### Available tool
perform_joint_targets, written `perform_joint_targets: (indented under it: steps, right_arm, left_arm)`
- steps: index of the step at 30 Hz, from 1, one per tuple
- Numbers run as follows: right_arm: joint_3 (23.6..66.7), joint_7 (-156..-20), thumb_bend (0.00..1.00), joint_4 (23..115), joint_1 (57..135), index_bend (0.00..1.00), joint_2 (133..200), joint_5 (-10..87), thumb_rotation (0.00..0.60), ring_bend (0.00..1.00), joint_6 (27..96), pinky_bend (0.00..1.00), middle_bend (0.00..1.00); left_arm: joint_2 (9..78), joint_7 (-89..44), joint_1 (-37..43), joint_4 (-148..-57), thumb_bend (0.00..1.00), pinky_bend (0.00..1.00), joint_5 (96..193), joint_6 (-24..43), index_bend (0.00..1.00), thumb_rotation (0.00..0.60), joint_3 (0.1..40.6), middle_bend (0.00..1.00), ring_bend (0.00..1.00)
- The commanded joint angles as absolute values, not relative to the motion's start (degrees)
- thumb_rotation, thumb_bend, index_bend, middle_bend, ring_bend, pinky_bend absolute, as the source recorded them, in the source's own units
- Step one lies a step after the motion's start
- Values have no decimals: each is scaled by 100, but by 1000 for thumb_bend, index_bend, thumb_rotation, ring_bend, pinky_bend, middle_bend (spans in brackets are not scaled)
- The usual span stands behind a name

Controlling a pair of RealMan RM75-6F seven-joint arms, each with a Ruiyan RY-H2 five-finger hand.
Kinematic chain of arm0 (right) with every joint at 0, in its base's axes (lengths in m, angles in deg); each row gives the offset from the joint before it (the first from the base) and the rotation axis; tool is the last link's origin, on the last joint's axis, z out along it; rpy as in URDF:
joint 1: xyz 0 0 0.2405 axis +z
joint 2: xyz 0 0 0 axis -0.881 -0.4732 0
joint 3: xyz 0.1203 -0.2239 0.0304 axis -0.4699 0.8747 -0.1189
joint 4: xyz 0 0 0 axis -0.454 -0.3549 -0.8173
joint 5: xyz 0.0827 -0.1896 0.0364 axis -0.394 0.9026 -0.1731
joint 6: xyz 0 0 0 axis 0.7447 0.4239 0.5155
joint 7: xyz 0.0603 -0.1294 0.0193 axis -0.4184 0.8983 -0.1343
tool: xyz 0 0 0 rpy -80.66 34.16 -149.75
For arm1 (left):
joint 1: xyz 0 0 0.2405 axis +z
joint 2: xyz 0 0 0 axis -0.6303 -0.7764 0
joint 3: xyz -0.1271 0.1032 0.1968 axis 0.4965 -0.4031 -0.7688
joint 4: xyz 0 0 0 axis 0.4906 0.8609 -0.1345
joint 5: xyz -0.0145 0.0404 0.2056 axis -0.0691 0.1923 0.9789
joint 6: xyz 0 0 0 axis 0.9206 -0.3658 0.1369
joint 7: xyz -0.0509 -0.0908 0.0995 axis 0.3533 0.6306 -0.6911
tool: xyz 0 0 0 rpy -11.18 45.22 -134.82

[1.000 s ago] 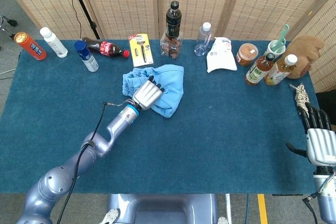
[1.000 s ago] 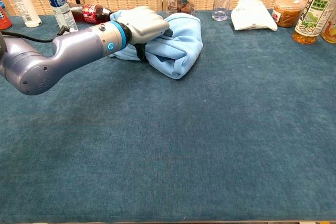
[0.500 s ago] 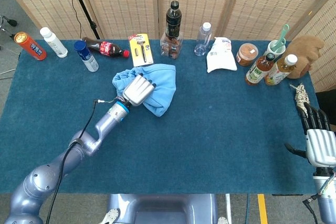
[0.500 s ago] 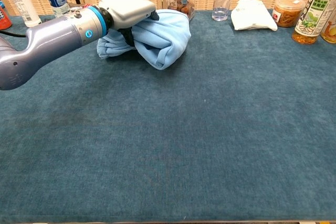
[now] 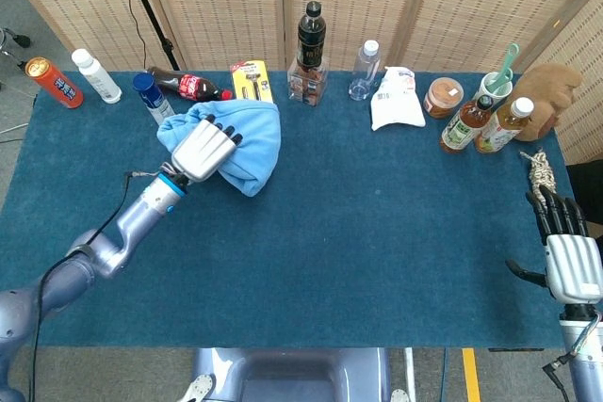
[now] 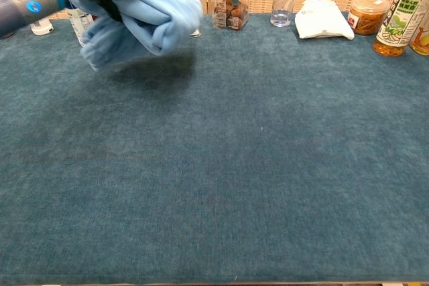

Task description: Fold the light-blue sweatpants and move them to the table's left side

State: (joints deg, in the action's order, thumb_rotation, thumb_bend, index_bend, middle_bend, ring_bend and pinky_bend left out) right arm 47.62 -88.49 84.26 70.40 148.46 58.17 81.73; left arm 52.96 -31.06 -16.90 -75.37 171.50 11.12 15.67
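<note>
My left hand (image 5: 203,149) gripped the bundled light-blue sweatpants (image 5: 240,141), raised clear of the blue table (image 6: 268,165), my right hand (image 5: 569,261) released, fingers spread, at the table's edge.

On my desk (image 5: 377,233): seven bottles (image 5: 311,35), one can (image 5: 53,81), one jar (image 5: 442,97), one cup (image 5: 495,87), one pouch (image 5: 396,99), one sweatpants (image 5: 240,138), one plush (image 5: 551,91).

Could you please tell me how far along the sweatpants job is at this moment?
Folding looks done: the light-blue sweatpants are a compact bundle. In hand: the left hand grips them, lifted above the table, left of centre. Left: setting them down at the left side. The right hand idles.
</note>
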Motion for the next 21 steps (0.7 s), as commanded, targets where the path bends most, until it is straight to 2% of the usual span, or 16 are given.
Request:
perform_joint_targets:
  steps: [1,11,15,21]
  right_arm:
    - [4781,-8864,0,8455,7036,0,14832,5858,600,0,8182,0,0]
    - [4860,-8882,0,8622,6999,0,14771,6108,600,0,8305,0,0]
    - [4903,-8883,0,8686,6987,0,14748,6210,600,0,8336,0,0]
    - [4976,-8777,0,8729,6990,0,14778,6323,600,0,8319,0,0]
  left_arm:
    - [4796,-3202,-1330,-7968,737,871,17242,1479,881,600,1449,772,779]
    - [3954,-2834,-474,-8033,734,871,17361,2293,881,600,1174,773,779]
    - [3866,-2462,-87,-7511,733,870,17331,2434,881,600,1062,773,777]
    - [4286,-1764,264,-6188,725,870,17193,2111,881,600,1006,772,776]
